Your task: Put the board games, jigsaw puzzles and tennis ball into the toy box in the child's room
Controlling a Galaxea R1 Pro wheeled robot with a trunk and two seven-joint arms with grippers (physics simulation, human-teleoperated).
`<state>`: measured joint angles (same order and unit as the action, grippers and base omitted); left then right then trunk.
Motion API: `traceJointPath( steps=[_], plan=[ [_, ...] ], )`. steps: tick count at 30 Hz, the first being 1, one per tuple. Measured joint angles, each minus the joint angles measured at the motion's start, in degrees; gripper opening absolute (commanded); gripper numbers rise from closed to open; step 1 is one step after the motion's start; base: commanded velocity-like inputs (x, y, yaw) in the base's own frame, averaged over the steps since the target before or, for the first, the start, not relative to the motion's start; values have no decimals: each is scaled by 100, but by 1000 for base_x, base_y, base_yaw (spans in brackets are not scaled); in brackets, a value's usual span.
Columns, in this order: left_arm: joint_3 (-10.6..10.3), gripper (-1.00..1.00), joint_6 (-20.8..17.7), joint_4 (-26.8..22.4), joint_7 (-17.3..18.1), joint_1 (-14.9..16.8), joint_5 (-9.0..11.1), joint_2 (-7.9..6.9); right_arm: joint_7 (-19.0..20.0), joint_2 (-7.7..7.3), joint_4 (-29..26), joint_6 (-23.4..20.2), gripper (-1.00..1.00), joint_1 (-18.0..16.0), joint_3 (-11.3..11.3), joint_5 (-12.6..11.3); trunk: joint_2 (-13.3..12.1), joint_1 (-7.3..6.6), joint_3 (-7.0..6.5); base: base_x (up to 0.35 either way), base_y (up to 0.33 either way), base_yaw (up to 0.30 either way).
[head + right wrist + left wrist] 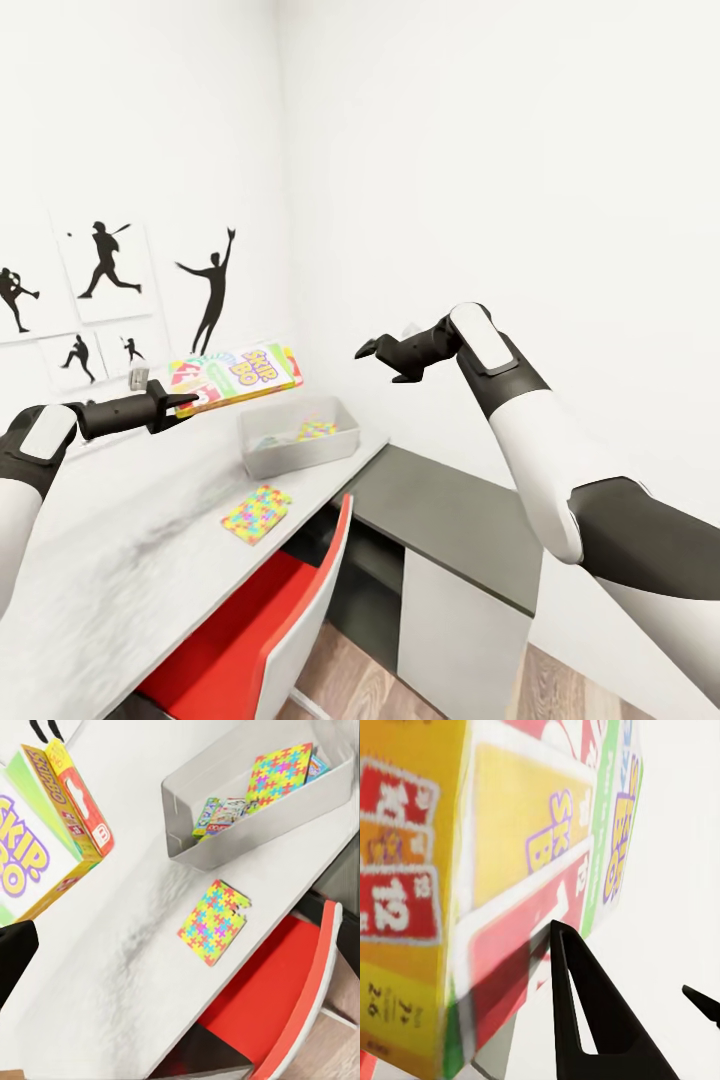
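Observation:
My left gripper [183, 401] is shut on the edge of the orange-green Skip-Bo board game [240, 374], holding it in the air above the table [120, 570], short of the toy box [262, 455]. Up close, one of its fingers [585, 1012] presses on the game [502, 870]. The pale grey toy box [225, 844] holds one jigsaw puzzle [279, 771] and several other printed board games [221, 814]. A second jigsaw puzzle [257, 513] [214, 921] lies flat on the table in front of the box. My right gripper [385, 362] hangs open and empty, above and right of the box. The tennis ball and bed are out of view.
A red chair [270, 640] is pushed under the table's near edge. The lower dark grey cabinet [450, 500] with a white door joins the table on the right. White walls meet close behind the box, the left one carrying baseball silhouettes [105, 260].

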<state>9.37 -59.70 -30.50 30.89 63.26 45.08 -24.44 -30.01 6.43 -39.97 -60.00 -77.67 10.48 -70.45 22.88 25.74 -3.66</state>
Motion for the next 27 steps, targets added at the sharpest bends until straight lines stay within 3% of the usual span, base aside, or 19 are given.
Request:
traceJointPath(
  steps=[6,15,27],
  plan=[
    [1,-100,2,0,3,0,-11,0,7,-1,1,0,100,0,0,0,0,1,-40,184,85,-166],
    [12,-100,-3,-2,7,0,25,-2,8,5,2,0,100,-4,4,2,-1,2,-53,26,9,-21],
    [11,-100,-1,-2,9,-2,4,-2,9,1,0,0,100,-5,-1,3,0,1,-54,125,-37,193]
  ],
)
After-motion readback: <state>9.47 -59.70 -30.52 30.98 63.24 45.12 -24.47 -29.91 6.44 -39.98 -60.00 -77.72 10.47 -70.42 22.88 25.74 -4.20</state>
